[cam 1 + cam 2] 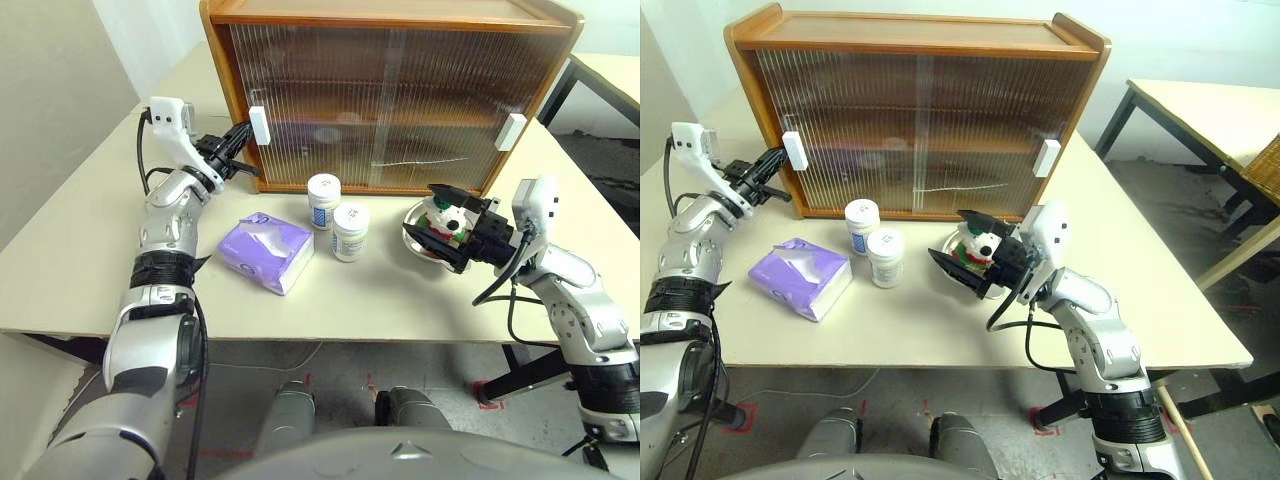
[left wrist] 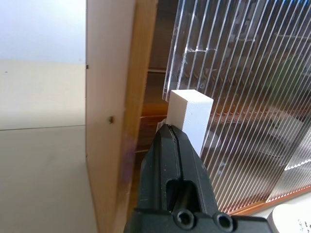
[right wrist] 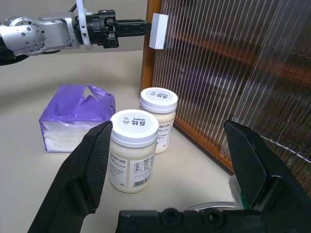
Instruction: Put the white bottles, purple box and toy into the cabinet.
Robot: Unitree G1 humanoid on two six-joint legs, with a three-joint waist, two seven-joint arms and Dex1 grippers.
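A wide wooden cabinet [image 1: 390, 95] with ribbed see-through sliding doors stands at the far edge of a pale table [image 1: 60, 270]. The left door is slightly open; the right door is shut. The left gripper [image 1: 243, 135] has its two black fingers pressed together with nothing between them, and its tip rests against the white handle [image 1: 259, 126] at the left end of the cabinet. Just in front of the cabinet, near the middle of the table, two white bottles [image 1: 324, 200] stand upright side by side, one slightly nearer the front edge. To their left a purple tissue box [image 1: 267, 251] lies flat, with white tissue showing at its top. To the right of the bottles a steel bowl [image 1: 424, 243] holds a small white bear toy [image 1: 446, 213]. The right gripper [image 1: 442, 227] has its fingers spread wide on either side of the toy and bowl; it grips nothing.
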